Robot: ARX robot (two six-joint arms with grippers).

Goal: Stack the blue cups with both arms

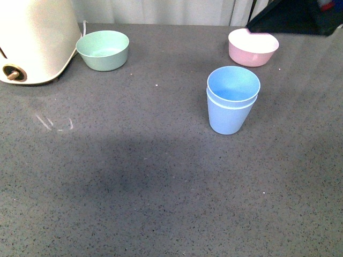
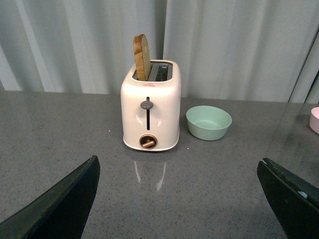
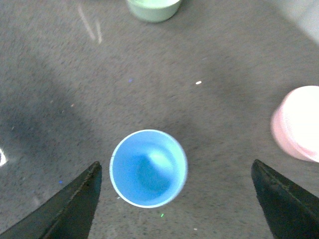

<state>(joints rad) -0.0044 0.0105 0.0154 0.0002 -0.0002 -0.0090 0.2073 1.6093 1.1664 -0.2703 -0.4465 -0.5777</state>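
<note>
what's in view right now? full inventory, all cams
blue cups: 2, light blue, nested one inside the other, upright on the table, in front of the pink bowl
pink bowl: 1, pink, far right of the table
green bowl: 1, mint green, far left, beside the toaster
toaster: 1, cream white, far left, slice of bread standing in one slot
table: 1, dark grey speckled
curtain: pale grey, behind the table
left end effector: black, open, empty, facing the toaster
right end effector: black, open, empty, above the cups
</note>
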